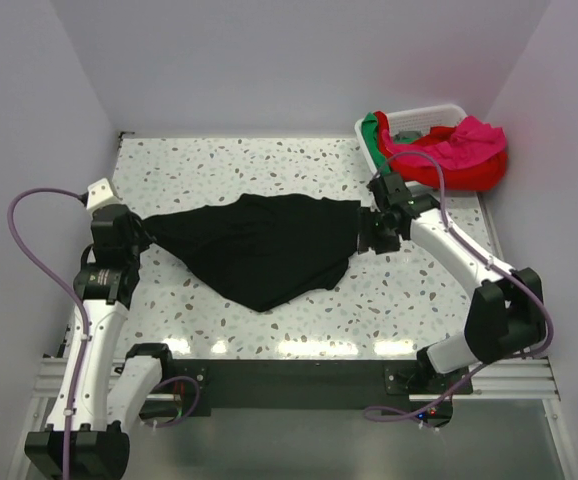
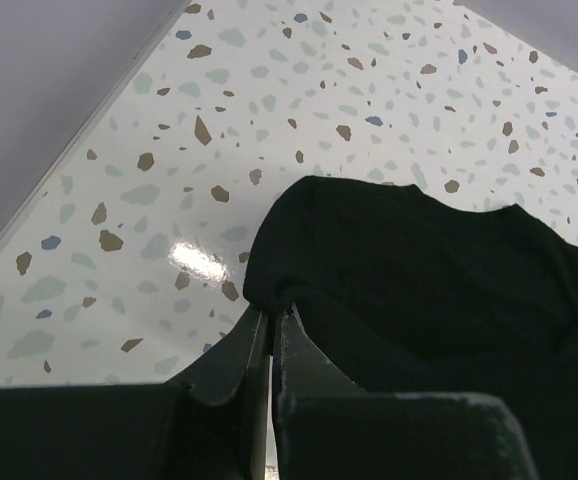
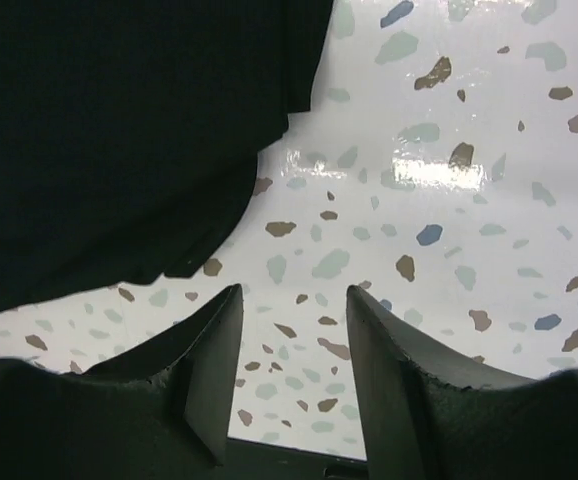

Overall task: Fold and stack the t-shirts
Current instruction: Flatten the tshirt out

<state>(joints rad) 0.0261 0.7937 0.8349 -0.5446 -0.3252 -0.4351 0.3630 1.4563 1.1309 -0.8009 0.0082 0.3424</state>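
A black t-shirt (image 1: 264, 245) lies spread and rumpled across the middle of the speckled table. My left gripper (image 1: 147, 232) is shut on its left corner; in the left wrist view the jaws (image 2: 271, 312) pinch a fold of the black cloth (image 2: 419, 270). My right gripper (image 1: 361, 232) is open and empty at the shirt's right edge; in the right wrist view the gripper (image 3: 294, 292) shows bare table between its fingers, with the black cloth (image 3: 119, 130) just beyond to the upper left. Red (image 1: 484, 172), magenta-pink (image 1: 466, 142) and green (image 1: 380, 138) shirts are heaped in the basket.
A white slatted basket (image 1: 427, 113) stands at the back right corner. White walls enclose the table on the left, back and right. The arm bases and a metal rail (image 1: 299, 375) run along the near edge.
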